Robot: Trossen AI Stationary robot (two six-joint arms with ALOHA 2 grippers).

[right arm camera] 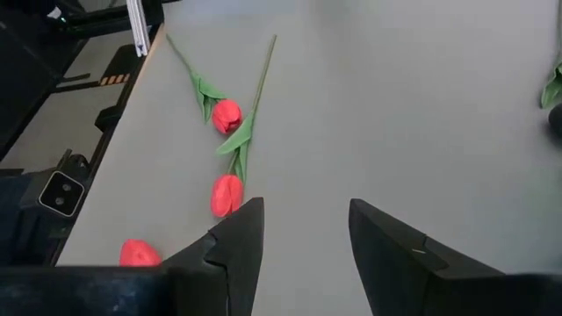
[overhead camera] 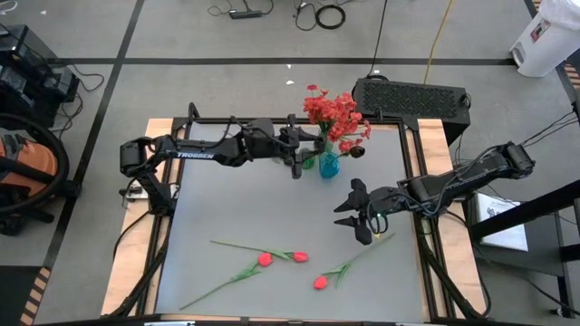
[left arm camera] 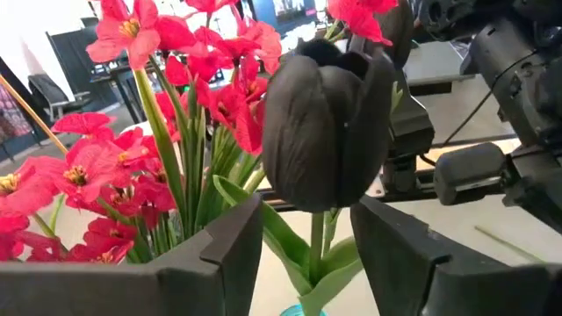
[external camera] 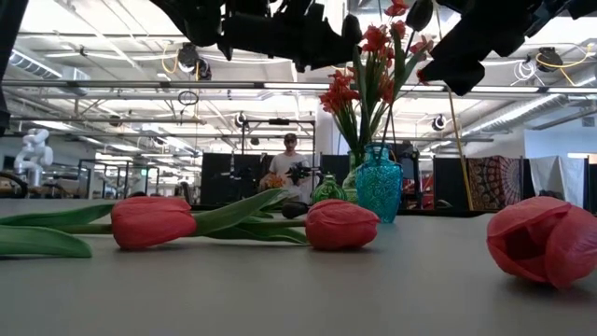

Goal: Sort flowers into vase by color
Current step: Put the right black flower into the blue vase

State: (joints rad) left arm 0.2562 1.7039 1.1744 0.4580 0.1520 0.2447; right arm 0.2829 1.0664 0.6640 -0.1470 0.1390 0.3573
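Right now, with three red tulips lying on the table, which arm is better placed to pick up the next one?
The right. Its open gripper hangs empty above the table, near the closest red tulip. The left gripper is open at the blue vase, beside a black tulip.

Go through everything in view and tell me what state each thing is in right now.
Left gripper: open, around the black tulip's stem.
Black tulip: upright, in the blue vase.
Blue vase: upright, holding the black tulip.
Three red tulips: lying on the table.
Right gripper: open, empty.
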